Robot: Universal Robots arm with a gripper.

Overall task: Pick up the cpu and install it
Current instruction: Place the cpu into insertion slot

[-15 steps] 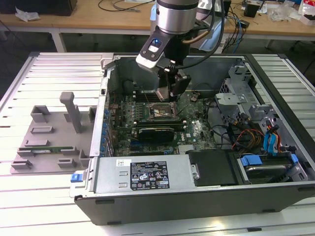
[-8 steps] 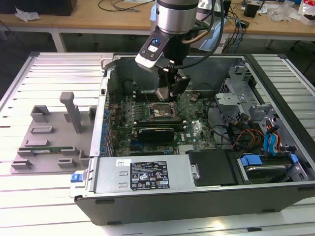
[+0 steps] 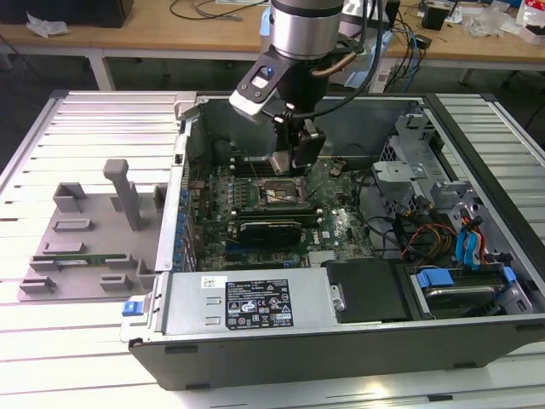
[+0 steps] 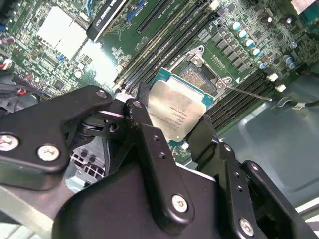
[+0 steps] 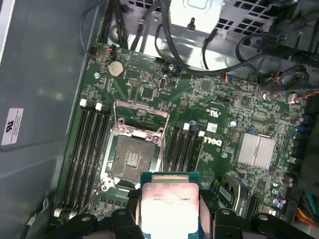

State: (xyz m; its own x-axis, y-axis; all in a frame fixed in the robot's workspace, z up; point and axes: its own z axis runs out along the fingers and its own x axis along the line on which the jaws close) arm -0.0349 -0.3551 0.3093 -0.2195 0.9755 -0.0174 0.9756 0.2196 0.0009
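Tool (image 4: 172, 119): clenched on the cpu (image 4: 180, 107), held above the motherboard (image 5: 224, 99) near the open socket (image 5: 130, 159) (retention frame raised, socket bare). Pick-up done; seating, release and latching left to do.

An electronics lab — an opened computer case (image 3: 324, 345) on a slotted metal table (image 3: 94, 115), cable-strewn workbenches (image 3: 153, 34) behind.

the end effector (image 4: 173, 118) grips the cpu (image 4: 175, 107), partly hiding the open socket (image 4: 202, 74) on the motherboard (image 4: 50, 74).
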